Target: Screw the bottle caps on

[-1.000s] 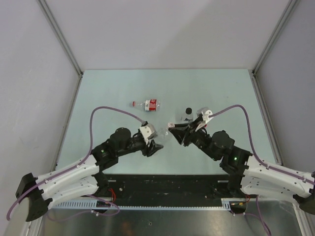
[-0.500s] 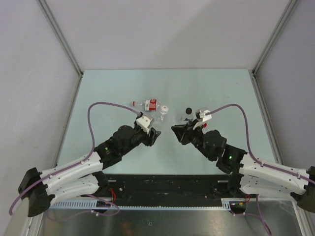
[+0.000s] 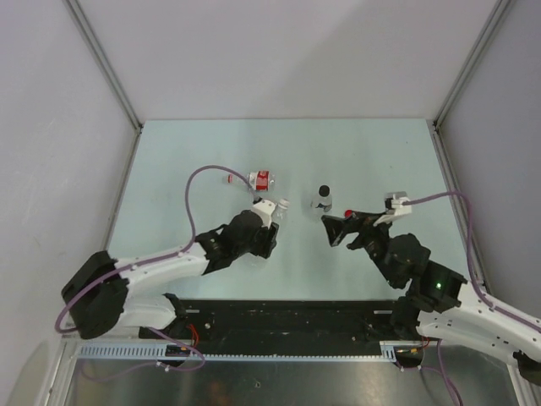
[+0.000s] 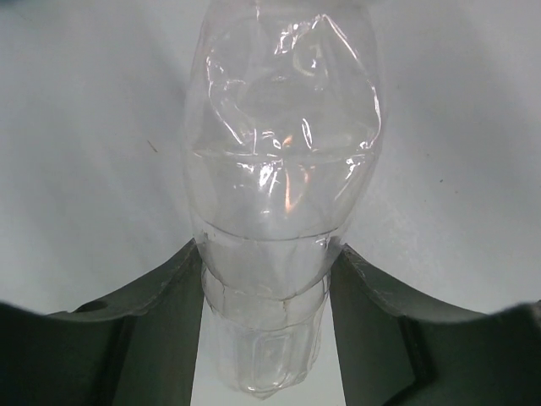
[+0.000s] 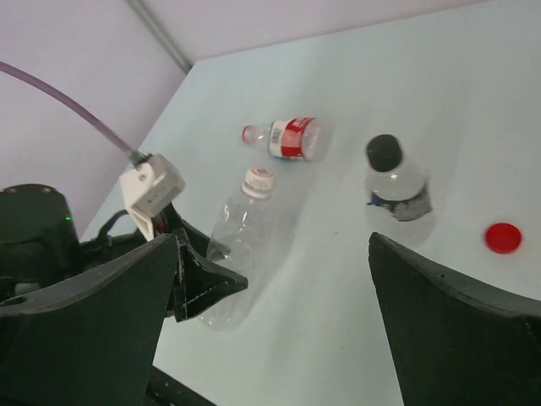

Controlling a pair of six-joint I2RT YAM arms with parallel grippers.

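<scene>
My left gripper (image 3: pixel 268 232) is shut on the lower body of a clear unlabelled bottle (image 4: pixel 283 169), a finger pressed to each side. This bottle (image 5: pixel 241 245) leans toward the far side and wears a white cap (image 5: pixel 259 179). A bottle (image 3: pixel 322 200) with a black cap (image 5: pixel 385 150) stands upright to its right. A red-and-white labelled bottle (image 3: pixel 260 179) lies on its side farther back. A loose red cap (image 5: pixel 503 238) lies on the table (image 3: pixel 380 161), just beyond my right gripper (image 3: pixel 335 228), which is open with nothing between its fingers.
Grey walls with metal corner posts (image 3: pixel 106 63) close in the pale green table on three sides. The arm bases and a black rail (image 3: pixel 287 317) run along the near edge. Purple cables (image 3: pixel 207 173) arc over both arms.
The right gripper has opened wide and drawn back to the right, away from the held bottle. The left arm has swung so the bottle's capped end points to the far side.
</scene>
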